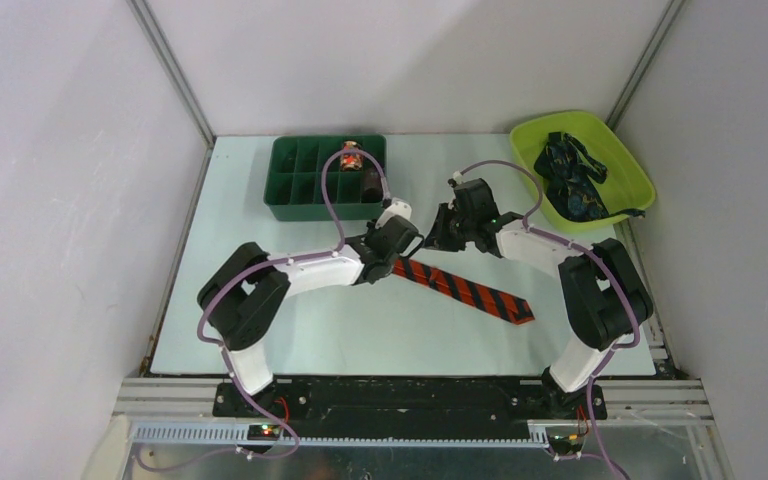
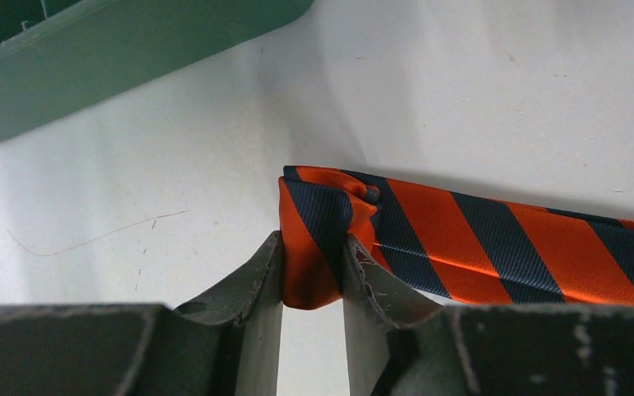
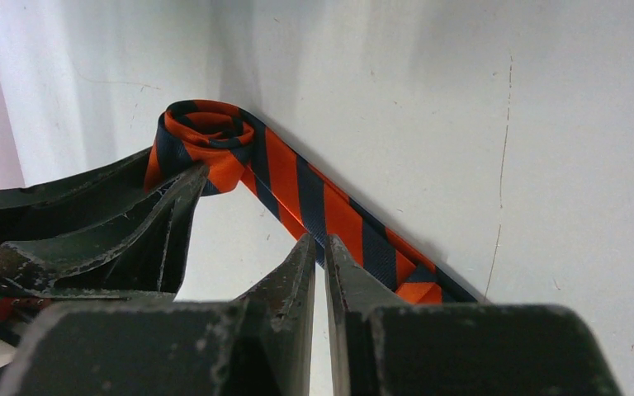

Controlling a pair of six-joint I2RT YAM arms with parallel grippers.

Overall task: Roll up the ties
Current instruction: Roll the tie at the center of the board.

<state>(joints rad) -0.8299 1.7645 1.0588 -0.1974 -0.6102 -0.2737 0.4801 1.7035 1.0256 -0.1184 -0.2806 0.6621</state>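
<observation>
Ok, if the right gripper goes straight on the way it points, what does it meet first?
Probably the flat strip of the striped tie, just beside the roll; depth is unclear.

Both our arms reach inward; our left gripper (image 2: 314,247) pinches the tie (image 2: 479,239), our right gripper (image 3: 319,243) hovers, fingers almost touching.

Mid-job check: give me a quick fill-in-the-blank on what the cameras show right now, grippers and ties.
1. The left gripper is clamped on the ____ end of the orange striped tie.
2. The right gripper, jaws nearly together, holds ____.
3. The dark patterned ties lie in a bin whose colour is ____.
Missing words: rolled; nothing; lime green.
</observation>
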